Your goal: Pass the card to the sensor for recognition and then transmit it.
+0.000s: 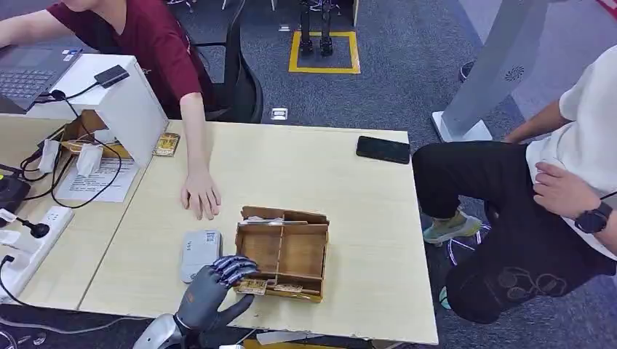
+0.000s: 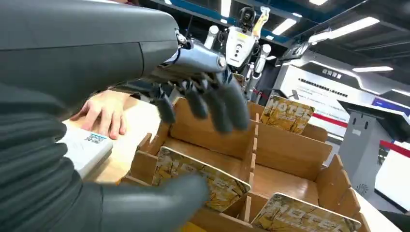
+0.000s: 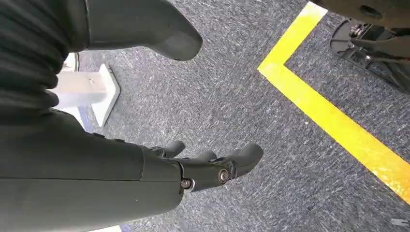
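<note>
- Your left hand (image 1: 218, 285) is at the near-left corner of the wooden box (image 1: 282, 251), fingers spread over the rim and thumb low at the near wall; it holds nothing yet.
- Between thumb and fingers (image 2: 212, 104) stands the card (image 2: 199, 178), tilted in the box's near-left slot. In the wrist view the thumb overlaps its lower edge, but you cannot tell whether they touch.
- Two more cards sit in the box: one (image 2: 305, 217) in the slot just beside the target, another (image 2: 287, 113) leaning at the far wall.
- Just left of the box lies the sensor (image 1: 198, 252), a flat grey unit, close beside your hand.
- Beyond the box a person's hand (image 1: 200, 193) rests on the table, near the sensor.
- Your right hand (image 3: 212, 164) hangs over the floor, well away from the box, fingers loosely apart and empty.
- Risk, as I judge it: closing with fingers this high could pinch the divider rather than the card, or tip the card flat into the slot where it is hard to lift.
- Pushing the thumb against the near wall may slide the light box on the table.
- Swinging toward the sensor could brush the person's hand, or drop a card that is held by one edge.
</note>
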